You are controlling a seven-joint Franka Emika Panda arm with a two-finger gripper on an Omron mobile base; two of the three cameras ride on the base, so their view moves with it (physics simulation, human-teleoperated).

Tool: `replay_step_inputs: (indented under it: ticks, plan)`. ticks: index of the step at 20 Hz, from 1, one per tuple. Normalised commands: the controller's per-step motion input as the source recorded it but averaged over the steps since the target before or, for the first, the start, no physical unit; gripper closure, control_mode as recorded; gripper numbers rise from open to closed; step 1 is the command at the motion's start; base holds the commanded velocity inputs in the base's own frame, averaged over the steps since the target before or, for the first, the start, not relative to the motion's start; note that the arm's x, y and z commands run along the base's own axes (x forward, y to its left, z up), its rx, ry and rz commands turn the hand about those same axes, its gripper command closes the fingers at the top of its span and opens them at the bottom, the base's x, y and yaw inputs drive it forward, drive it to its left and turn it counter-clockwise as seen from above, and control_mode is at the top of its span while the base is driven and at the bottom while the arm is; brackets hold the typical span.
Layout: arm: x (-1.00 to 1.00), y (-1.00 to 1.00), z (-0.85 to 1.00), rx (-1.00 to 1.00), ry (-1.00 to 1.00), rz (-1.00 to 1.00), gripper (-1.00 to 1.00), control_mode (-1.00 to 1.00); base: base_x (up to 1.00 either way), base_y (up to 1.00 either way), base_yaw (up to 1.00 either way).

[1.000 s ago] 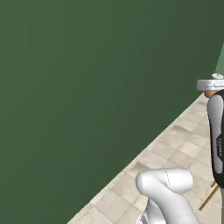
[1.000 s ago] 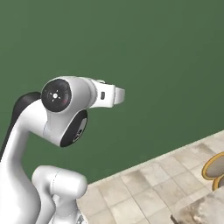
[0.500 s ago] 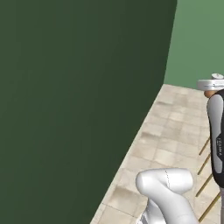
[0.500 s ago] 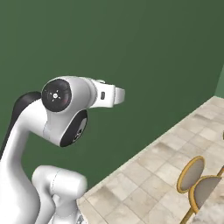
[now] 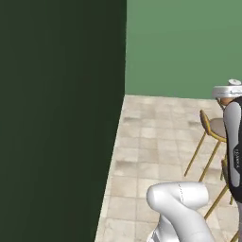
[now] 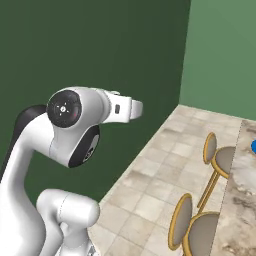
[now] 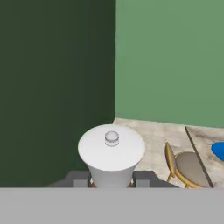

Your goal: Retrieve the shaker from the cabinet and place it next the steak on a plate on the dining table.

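My tool (image 7: 112, 181) grips the shaker (image 7: 112, 153); a jolt while driving toward the counter (image 7: 209, 151) ahead-right could shake it loose.

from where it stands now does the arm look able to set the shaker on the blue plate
Probably not yet. The tool holds the shaker, but the plate sits far off at the table's edge, beyond a stool.

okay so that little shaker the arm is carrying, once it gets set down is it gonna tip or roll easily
The shaker is probably top-heavy: its white cap flares wider than the body below, so a nudge could tip it. Once tipped, its round shape would likely roll. It looks rigid and small, probably light, and the end effector is shut on it.
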Motion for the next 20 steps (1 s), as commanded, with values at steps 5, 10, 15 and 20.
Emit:
replay_step_inputs:
  ticks: [5,10,15,20]
  plan:
    - [0.0,0.0,0.0,0.0,0.0,0.0,1.0,1.0,1.0,0.0,-0.55]
    - [0.0,0.0,0.0,0.0,0.0,0.0,1.0,1.0,1.0,0.0,-0.57]
    - [0.0,0.0,0.0,0.0,0.0,0.0,1.0,1.0,1.0,0.0,-0.6]
    - [0.0,0.0,0.0,0.0,0.0,0.0,1.0,1.0,0.91,0.0,-0.6]
